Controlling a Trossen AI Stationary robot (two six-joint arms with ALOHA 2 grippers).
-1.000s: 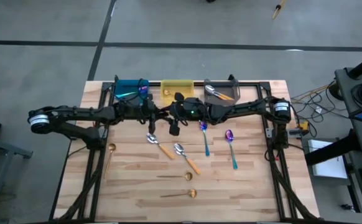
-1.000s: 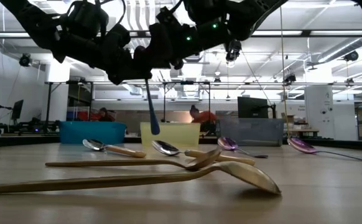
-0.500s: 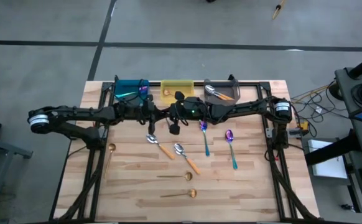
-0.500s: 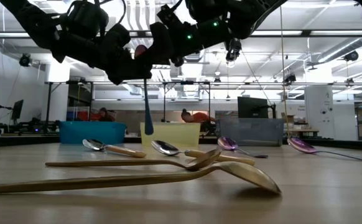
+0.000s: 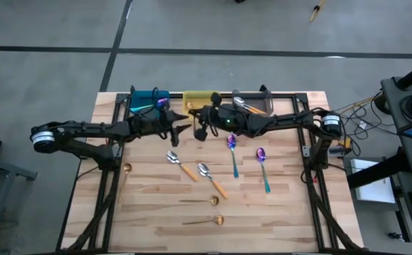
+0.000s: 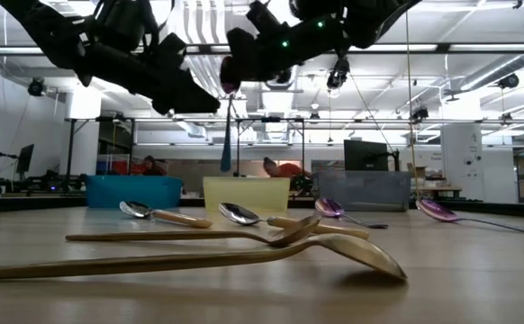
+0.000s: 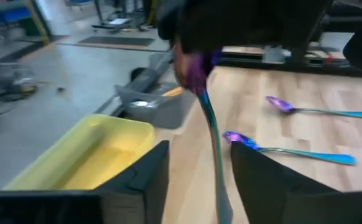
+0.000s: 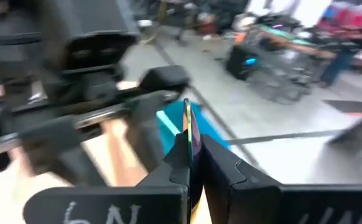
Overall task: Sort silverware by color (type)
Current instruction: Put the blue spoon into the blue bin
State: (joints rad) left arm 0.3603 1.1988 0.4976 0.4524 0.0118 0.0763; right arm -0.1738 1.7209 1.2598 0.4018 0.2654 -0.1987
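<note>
A: From above, what do you see?
B: Right end effector (image 5: 199,132) and left end effector (image 5: 180,123) meet near the yellow bin (image 5: 202,99).
A: Low view?
B: A teal-handled spoon (image 6: 226,144) hangs above the bench (image 6: 442,270).
A: Wrist views?
B: Right fingers (image 8: 227,169) pinch the spoon; left fingers (image 7: 145,174) are spread, holding nothing.
</note>
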